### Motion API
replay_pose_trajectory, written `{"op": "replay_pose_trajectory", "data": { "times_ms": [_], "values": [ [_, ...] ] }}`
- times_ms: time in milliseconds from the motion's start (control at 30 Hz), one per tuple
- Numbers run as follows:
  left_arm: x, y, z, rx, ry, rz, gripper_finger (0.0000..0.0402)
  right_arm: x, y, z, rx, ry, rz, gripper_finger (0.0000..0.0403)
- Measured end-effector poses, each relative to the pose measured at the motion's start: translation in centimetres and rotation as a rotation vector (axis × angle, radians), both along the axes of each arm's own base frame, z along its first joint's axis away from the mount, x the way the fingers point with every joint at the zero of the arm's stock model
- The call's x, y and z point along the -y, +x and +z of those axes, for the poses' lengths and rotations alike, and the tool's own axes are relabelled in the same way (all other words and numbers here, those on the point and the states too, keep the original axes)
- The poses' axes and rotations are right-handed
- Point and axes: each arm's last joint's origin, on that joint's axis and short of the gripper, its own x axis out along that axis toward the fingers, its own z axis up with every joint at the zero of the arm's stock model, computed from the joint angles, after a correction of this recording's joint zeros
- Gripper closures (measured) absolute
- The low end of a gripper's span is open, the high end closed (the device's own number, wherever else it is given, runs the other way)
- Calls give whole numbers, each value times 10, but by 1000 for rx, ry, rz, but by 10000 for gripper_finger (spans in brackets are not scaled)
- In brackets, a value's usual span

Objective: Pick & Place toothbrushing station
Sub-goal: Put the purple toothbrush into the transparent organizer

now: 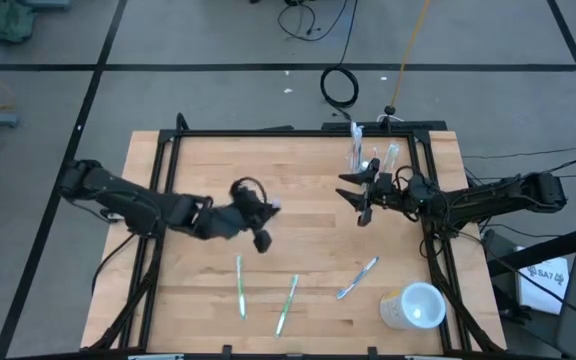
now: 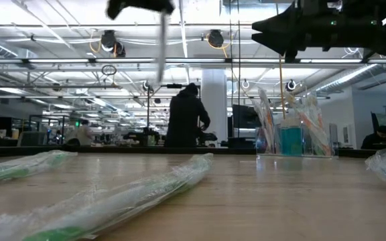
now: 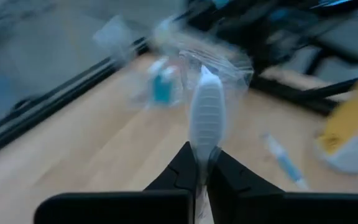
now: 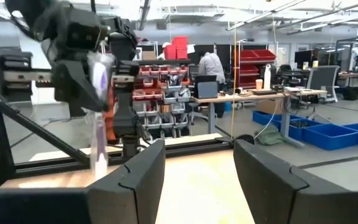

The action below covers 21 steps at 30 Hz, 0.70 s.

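My left gripper (image 1: 267, 213) hovers high over the table's middle, shut on a slim white toothbrush in clear wrap (image 3: 205, 109). In the low view that toothbrush (image 2: 161, 47) hangs under the gripper (image 2: 143, 7). The clear tumbler (image 1: 368, 158) stands upright on its base at the far right, holding several wrapped toothbrushes and a blue tube (image 2: 290, 137). My right gripper (image 1: 361, 203) waits open just near of the tumbler, nothing between its fingers (image 4: 197, 168). Three wrapped toothbrushes (image 1: 240, 286) (image 1: 286, 303) (image 1: 358, 278) lie flat near the front edge. My left gripper pinches the wrapped toothbrush between its two fingers at one end (image 3: 202, 142); the fingertips (image 3: 185, 163) meet on it. The rest of the toothbrush runs out past the fingertips. It is lifted clear of the table and hangs down below the gripper (image 4: 98, 143).
A larger whitish translucent cup (image 1: 414, 305) lies at the front right corner. A black frame (image 1: 268, 132) rims the wooden table. Bare wood lies between the left gripper and the tumbler. People stand in the room beyond the far edge (image 2: 185, 117).
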Motion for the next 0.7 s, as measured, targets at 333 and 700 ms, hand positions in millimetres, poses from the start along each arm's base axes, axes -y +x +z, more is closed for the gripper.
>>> {"op": "replay_pose_trajectory", "data": {
  "times_ms": [333, 700],
  "values": [
    [-38, 39, 2, 129, 13, -341, 389, -5, 11, -5, 35, 67, 270, 220],
    [-47, 60, -22, 93, 62, -425, 369, -5, 60, -20, -74, 167, 303, 220]
  ]
}}
